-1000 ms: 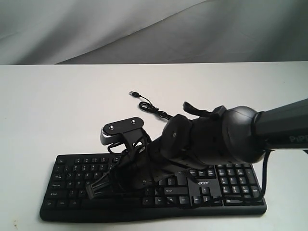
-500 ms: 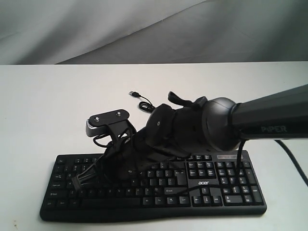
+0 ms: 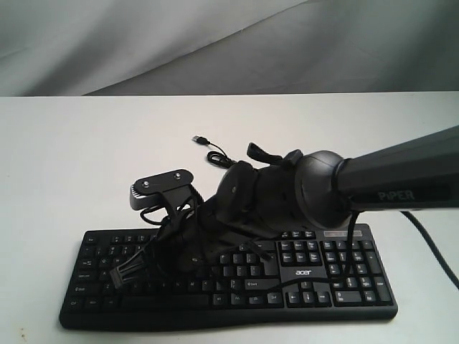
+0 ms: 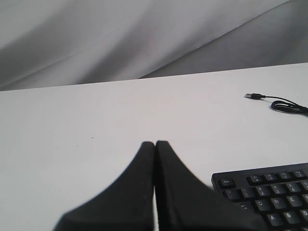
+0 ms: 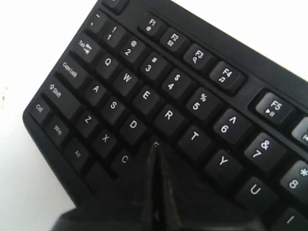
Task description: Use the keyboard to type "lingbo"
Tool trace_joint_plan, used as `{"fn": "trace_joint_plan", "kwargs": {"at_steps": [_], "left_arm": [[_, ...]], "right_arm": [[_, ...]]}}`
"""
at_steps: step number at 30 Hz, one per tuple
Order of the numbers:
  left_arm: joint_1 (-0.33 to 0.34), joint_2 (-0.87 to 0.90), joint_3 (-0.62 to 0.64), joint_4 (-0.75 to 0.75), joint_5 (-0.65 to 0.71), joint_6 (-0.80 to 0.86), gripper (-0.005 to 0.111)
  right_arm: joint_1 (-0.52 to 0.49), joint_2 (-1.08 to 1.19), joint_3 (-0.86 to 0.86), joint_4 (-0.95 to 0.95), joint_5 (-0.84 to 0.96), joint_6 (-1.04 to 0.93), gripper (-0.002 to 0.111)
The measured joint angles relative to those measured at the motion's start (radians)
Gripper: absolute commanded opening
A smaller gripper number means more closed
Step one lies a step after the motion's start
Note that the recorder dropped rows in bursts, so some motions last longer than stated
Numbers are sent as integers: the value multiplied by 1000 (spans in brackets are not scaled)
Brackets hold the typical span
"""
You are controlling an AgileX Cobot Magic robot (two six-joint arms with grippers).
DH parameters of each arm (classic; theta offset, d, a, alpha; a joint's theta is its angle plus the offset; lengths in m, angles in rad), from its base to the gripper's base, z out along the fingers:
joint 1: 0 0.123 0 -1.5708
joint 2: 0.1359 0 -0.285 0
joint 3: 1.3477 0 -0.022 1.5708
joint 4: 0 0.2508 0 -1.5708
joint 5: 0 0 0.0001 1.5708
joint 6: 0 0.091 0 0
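The right gripper (image 5: 154, 147) — fingers pressed together, holding nothing — has shifted leftward over the wide black plastic keyboard (image 3: 344, 287) and now points near F, likely lining up G.

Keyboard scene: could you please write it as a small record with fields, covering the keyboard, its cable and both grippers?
keyboard: black, white legends, acer logo, flat on the white table
cable: thin, black, loose on the table beyond the keyboard's far edge
USB plug: connected to nothing
right gripper: shut, tip at the key next to the D key, hiding most of its legend; contact cannot be told
left gripper: shut, holds nothing, over bare table beside a keyboard corner
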Motion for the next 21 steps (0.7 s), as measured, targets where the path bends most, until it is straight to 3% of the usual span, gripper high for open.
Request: {"fn": "trace_joint_plan", "kwargs": {"at_steps": [21], "left_arm": [[0,0,0,0,0,0,1]], "right_arm": [[0,10,0,-10,-30,0,0]]}}
